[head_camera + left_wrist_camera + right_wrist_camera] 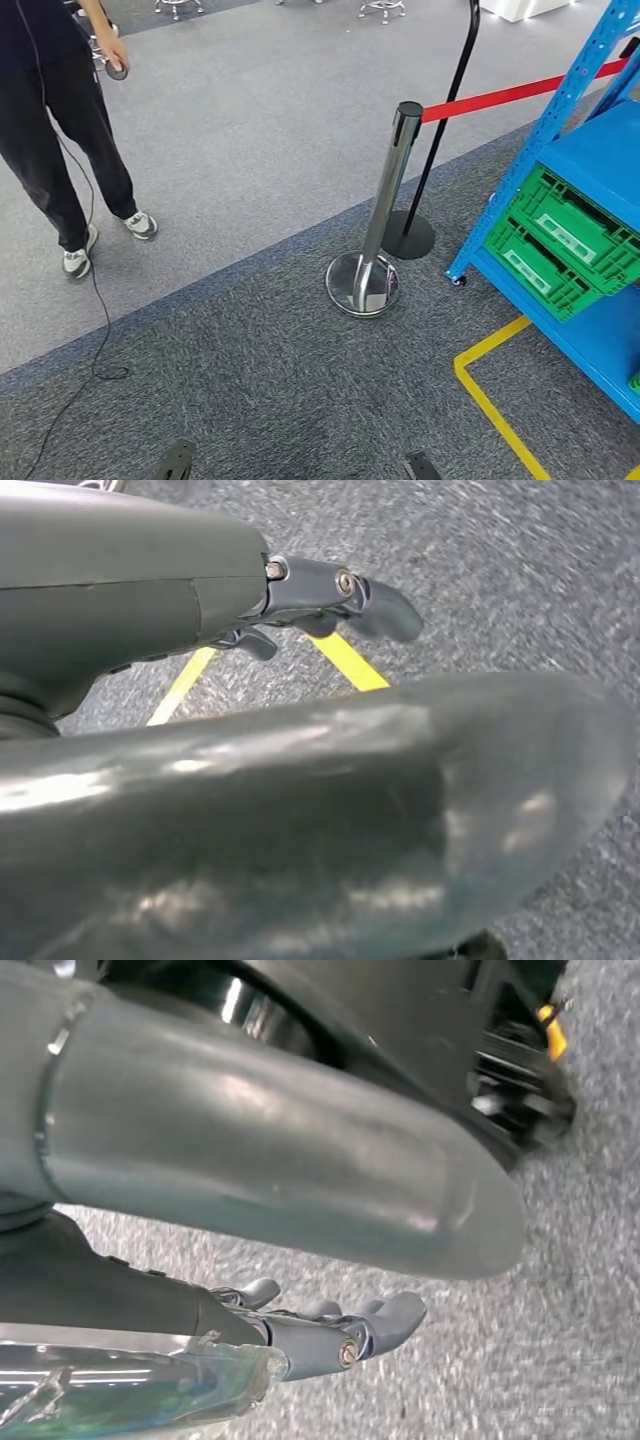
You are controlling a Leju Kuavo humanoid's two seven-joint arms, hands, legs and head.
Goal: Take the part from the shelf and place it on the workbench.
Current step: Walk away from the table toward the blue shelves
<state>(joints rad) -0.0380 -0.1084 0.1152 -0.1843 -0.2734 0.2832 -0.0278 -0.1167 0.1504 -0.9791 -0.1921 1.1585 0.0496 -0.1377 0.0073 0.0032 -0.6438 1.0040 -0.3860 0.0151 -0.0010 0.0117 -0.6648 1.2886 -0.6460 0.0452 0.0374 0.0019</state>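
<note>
1. Our left hand (332,595) hangs by our side over grey carpet, its fingers (377,610) stretched out and apart with nothing between them.
2. Our right hand (332,1330) hangs the same way, fingers (392,1315) extended and apart, gripping nothing.
3. We cannot make out the part itself. The blue shelf (596,170) stands at the right edge of the head view, and on its lower level sit two green crates (562,240), which may hold the part, though their contents are too small to tell. We judge the task barely begun: no reach has started and no surface for the placing is in sight.
4. What could go wrong: between us and the shelf stands a chrome barrier post (381,200) with a red belt (521,92) running toward the shelf frame, and a black stand (430,160) just behind it. Walking straight in could clip the post base or snag the belt.
5. A thin black cable (94,290) trails across the carpet from a person (53,100) standing at the far left; stepping on it could trip us or tug it.
6. Yellow tape (490,400) marks the floor around the foot of the shelf, and wheeled stools stand in the far background.
</note>
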